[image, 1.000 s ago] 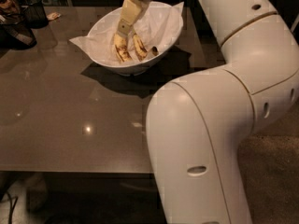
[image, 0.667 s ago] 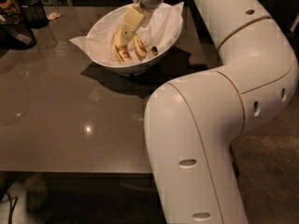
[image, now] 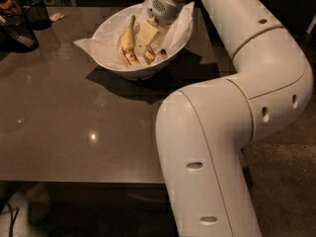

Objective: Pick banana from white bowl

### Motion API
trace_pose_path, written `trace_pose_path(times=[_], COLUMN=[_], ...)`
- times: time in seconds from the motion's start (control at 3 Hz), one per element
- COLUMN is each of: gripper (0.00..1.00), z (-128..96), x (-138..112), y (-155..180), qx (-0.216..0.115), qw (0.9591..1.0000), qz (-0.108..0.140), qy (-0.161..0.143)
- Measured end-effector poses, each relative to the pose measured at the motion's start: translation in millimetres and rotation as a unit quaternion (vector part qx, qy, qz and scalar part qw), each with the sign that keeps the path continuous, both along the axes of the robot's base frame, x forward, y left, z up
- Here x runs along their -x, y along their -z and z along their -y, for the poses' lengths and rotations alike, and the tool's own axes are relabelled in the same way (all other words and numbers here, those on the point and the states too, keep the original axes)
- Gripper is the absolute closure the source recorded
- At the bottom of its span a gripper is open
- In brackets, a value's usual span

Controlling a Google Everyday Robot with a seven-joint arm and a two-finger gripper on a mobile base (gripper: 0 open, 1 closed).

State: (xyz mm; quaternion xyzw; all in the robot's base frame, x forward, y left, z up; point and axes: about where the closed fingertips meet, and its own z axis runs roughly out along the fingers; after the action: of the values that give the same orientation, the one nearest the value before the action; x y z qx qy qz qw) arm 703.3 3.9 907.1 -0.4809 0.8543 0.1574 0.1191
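The white bowl (image: 111, 65), lined with crinkled white paper, stands on the far part of the dark table. Two bananas lie in it. A straighter one with a greenish stem (image: 128, 39) lies in full view on the left. The speckled, bruised banana (image: 150, 55) lies just right of it, mostly hidden under my gripper, with only brown-spotted parts showing. My gripper (image: 141, 44) reaches down into the bowl from the far right, between the two bananas and right over the speckled one.
A black mesh cup (image: 37, 12) and dark items (image: 15, 33) stand at the table's far left corner. My own white arm (image: 232, 132) fills the right side of the view. The table's front edge (image: 79, 180) runs across the bottom.
The gripper has shifted a little right and lower in the bowl. The left banana, earlier covered by it, now shows in full.
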Motion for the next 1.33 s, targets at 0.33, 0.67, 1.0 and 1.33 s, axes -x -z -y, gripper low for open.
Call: trace_pose_path(times=[0.33, 0.67, 1.0, 1.33], gripper=[0.34, 0.34, 0.34, 0.34], z=[4.3, 12.7, 18.5, 22.7], x=[-0.3, -4.5, -8.8, -9.7], y=[14.1, 25.4, 36.5, 42.6], qx=[0.0, 0.025, 0.058, 0.067], qw=[0.9998, 0.999, 0.9971, 0.9962], qz=[-0.018, -0.026, -0.03, -0.034], qy=[0.008, 0.027, 0.039, 0.043])
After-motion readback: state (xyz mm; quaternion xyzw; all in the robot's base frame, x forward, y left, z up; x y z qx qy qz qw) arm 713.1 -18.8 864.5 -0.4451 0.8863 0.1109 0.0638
